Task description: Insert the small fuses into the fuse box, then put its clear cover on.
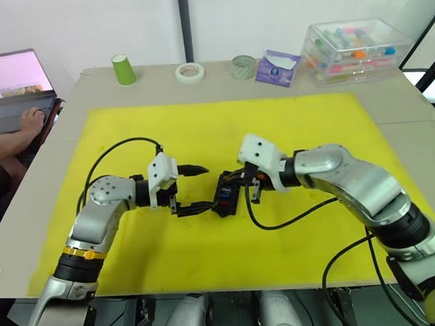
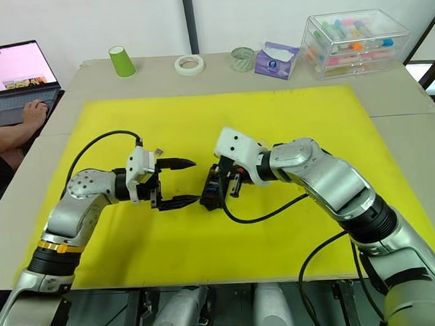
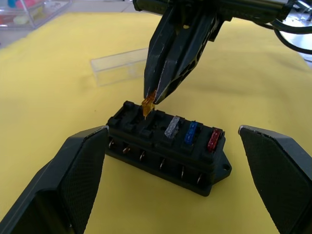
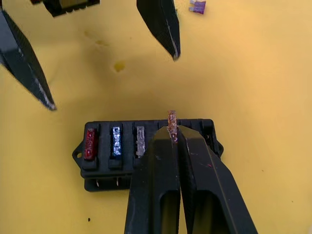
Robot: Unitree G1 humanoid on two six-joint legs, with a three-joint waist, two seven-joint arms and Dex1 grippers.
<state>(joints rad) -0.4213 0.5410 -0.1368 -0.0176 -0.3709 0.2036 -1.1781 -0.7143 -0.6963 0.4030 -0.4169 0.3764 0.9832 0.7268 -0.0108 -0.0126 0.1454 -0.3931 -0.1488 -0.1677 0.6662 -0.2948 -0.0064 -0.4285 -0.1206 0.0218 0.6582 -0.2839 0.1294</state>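
Pinched in the closed right pincer (image 3: 155,100), an amber fuse (image 3: 147,104) over an empty slot of the fuse box (image 3: 168,151) on the yellow worktop (image 1: 310,121) — best lowered straight and square, between the wide-open, empty left pincer (image 1: 194,187), clear cover (image 3: 119,70) just behind.
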